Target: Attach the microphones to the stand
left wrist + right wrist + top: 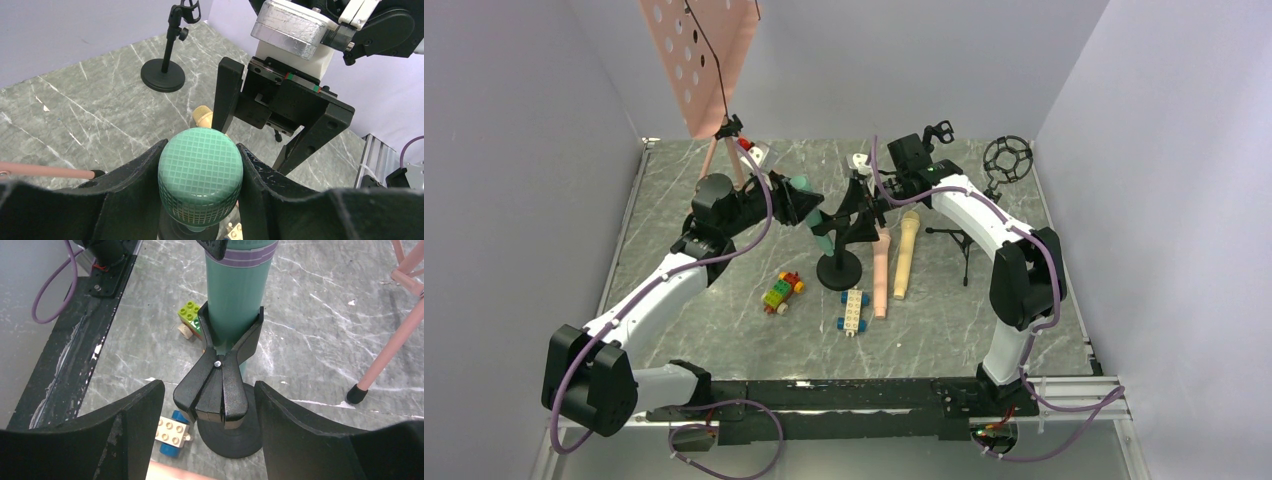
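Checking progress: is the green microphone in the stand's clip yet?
In: the clip clasps the green microphone; left gripper holds its head.

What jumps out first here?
The mint green microphone, its head clamped in the left gripper, sits in the clip of the stand centred on the table. The right gripper hangs open around that clip's handles. A pink microphone and a tan microphone lie right of the stand.

The right wrist view's top edge cuts off the green microphone (pixel 239 295) mid-body.
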Robot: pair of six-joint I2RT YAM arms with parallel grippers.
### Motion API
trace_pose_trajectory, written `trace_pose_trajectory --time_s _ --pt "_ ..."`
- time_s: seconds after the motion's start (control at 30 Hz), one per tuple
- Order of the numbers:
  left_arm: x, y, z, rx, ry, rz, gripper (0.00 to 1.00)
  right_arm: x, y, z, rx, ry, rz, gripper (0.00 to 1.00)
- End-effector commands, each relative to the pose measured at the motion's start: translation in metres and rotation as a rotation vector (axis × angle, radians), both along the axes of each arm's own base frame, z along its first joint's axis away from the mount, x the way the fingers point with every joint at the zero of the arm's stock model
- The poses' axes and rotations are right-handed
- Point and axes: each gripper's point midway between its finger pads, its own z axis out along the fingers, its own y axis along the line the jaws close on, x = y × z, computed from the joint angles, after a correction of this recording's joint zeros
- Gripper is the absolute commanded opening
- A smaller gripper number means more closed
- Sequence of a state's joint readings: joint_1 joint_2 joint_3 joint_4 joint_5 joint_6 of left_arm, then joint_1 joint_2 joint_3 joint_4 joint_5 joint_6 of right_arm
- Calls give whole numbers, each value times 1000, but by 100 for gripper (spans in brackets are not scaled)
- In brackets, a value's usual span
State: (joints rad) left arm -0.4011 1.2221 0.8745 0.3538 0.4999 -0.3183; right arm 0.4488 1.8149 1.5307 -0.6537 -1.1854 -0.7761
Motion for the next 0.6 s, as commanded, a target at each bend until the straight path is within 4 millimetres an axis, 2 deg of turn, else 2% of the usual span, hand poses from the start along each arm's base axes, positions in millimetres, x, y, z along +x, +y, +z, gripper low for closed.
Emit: trace_pose_trajectory --time_s 0.0,0.07,0.1,0.3,0.47,0.57 --pt "-5 -2 24 -42 -49 -20 54 2 3 9 35 -35 14 71" --pt "-6 -1 23 -43 -46 -17 72 2 3 8 36 -32 15 71" --pt "-5 0 23 -44 -45 -12 77 2 3 8 36 -31 14 71" --pt "-5 5 24 -35 -37 19 99 2 4 8 36 -29 15 71" --pt "-6 14 26 -9 -50 61 99 1 4 9 40 -28 17 72" --pt "-14 24 30 16 -76 97 99 0 3 10 42 -23 17 79"
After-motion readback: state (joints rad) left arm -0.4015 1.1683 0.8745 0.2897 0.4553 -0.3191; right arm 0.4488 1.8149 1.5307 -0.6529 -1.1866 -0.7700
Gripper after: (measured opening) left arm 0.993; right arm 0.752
